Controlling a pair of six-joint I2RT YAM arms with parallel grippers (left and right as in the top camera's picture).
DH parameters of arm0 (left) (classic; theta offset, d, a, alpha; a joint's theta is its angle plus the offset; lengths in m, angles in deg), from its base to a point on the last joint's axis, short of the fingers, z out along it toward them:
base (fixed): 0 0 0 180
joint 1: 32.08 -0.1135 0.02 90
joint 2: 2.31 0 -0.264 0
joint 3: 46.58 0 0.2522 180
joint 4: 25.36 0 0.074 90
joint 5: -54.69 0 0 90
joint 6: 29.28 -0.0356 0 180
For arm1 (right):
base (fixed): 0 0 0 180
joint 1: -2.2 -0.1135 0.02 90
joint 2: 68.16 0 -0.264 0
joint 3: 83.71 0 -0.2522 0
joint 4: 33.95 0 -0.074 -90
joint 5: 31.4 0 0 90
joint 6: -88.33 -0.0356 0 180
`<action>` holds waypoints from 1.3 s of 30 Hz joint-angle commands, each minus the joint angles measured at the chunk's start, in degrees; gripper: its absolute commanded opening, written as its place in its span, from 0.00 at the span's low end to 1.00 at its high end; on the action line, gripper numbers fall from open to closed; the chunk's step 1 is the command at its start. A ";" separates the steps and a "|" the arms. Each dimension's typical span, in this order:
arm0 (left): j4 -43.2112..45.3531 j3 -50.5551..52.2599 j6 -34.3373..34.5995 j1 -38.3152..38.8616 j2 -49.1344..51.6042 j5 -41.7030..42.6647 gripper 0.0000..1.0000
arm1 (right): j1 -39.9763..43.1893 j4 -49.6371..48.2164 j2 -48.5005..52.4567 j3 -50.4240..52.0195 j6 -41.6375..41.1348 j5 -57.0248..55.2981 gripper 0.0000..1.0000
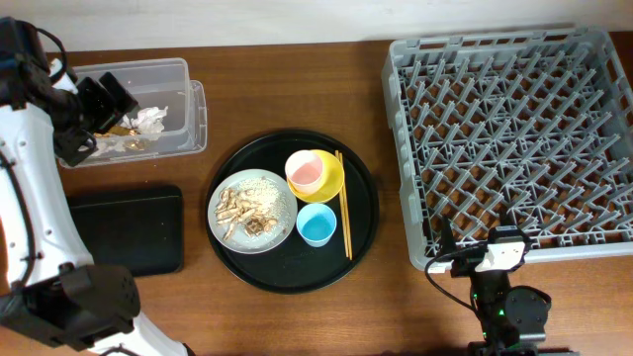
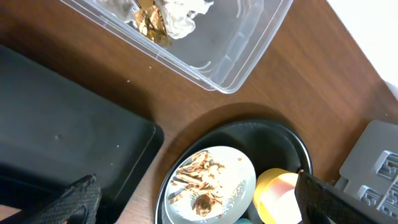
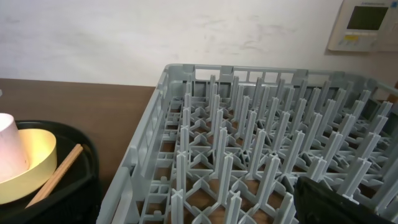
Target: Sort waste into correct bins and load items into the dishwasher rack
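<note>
Waste partly sorted, rack loading not started.
Napkin [image 1: 150, 119] is in clear tub [image 1: 198, 109]; food bits [image 1: 245, 206] on plate [image 1: 285, 216]; bowl [image 1: 331, 183], cups, chopsticks [image 1: 344, 208] on round tray [image 1: 287, 269]; rack [image 1: 396, 148] bare. Left pincer [image 1: 97, 121] is spread over the tub; right pincer [image 1: 457, 255] by the rack: open.

Table [image 1: 297, 79]: brown wood grain, smooth, low sheen.
Tub [image 1: 194, 109]: clear plastic, glossy.
Napkin [image 1: 150, 120]: white paper, crumpled, matt.
Rectangular tray [image 1: 129, 227]: black plastic, matt, faint speckle on my left wrist cam.
Round tray [image 1: 361, 213]: black, smooth, semi-gloss.
Plate [image 1: 286, 206]: grey, smooth.
Food bits [image 1: 247, 208]: dry, crumbly, rough.
Bowl [image 1: 334, 183], pink cup [image 1: 306, 170], blue cup [image 1: 316, 225]: smooth, satin.
Chopsticks [image 1: 344, 208]: bare wood, matt.
Rack [image 1: 514, 138]: grey moulded plastic, matt.
My left gripper fingers [image 2: 78, 199]: black, matt, rough-textured.
</note>
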 commanded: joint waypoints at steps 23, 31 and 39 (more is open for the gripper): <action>-4.57 2.82 -0.35 0.37 -9.99 -2.29 0.99 | 0.37 0.04 -0.42 0.42 0.39 0.50 0.98; 9.14 27.91 4.46 0.37 -31.95 -3.78 0.99 | 0.37 0.04 -0.42 0.42 0.39 0.50 0.98; 16.92 43.43 8.70 -4.66 -40.28 -4.63 0.99 | 0.37 0.04 -0.42 0.42 0.39 0.50 0.98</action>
